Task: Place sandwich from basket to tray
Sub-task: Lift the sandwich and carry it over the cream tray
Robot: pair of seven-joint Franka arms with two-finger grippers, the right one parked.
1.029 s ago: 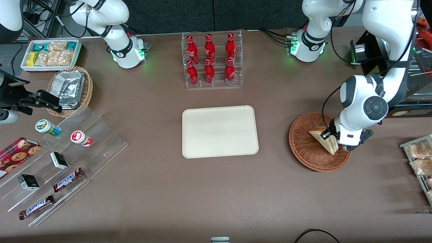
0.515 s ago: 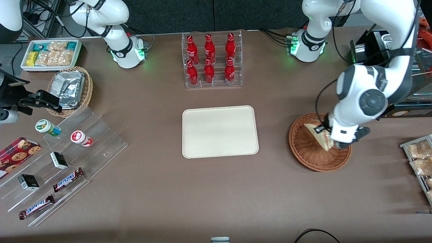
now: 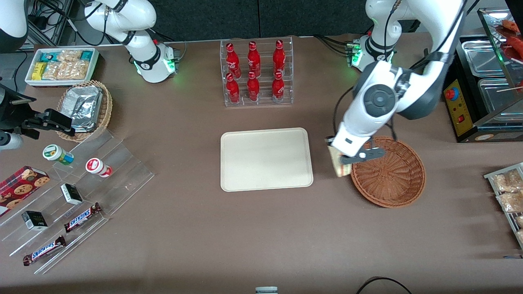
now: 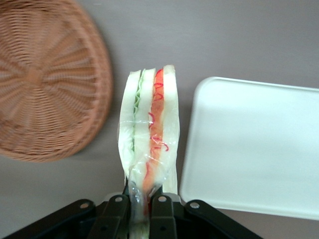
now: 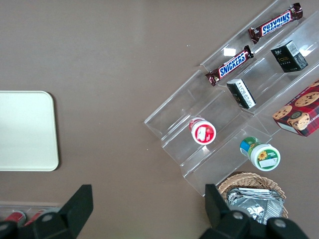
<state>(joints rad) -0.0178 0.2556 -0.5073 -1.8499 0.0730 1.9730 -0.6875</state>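
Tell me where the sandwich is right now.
The sandwich hangs clamped in the left arm's claw, over bare table between the basket and the tray.

- Glossy white arm shells with dark grey bands at the joints.
- Round grey cap on the big joint nearest the wrist.
- Thin black cable looping beside the wrist.
- Green light glowing at the base.
- Black gripper (image 4: 141, 209) with matte black fingers (image 4: 162, 211), small silver screws alongside.
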